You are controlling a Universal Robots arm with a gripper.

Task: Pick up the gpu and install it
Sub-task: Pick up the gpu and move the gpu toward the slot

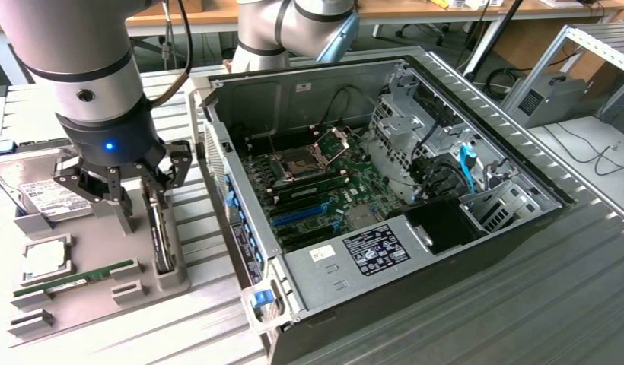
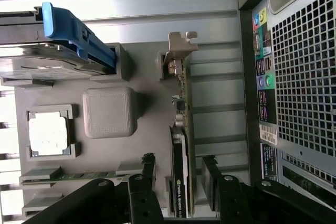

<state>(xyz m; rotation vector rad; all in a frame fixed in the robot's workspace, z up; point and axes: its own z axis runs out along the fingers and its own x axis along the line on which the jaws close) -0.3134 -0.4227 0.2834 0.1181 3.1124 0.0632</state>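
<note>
Gripper (image 1: pixel 136 199) open: 2 fingers (image 2: pixel 210 177) apart, 1 on each side of the gpu (image 1: pixel 162 228), not clamped on it. From the exterior view's left, the gray tray (image 1: pixel 89 304) holds a hard drive (image 1: pixel 43 194), CPU (image 1: pixel 46 258) and RAM stick (image 1: pixel 74 279), then the gpu standing on edge along the tray's right side. Just beside the tray sits the open PC case (image 1: pixel 291 91), with the motherboard (image 1: pixel 323 190) exposed.

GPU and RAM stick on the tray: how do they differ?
The gpu is black with a metal bracket; the RAM stick is green. The gpu sits inside the open hand; the RAM stick lies clear of it. The gpu runs crosswise to the RAM stick. Both rest in the tray.
</note>
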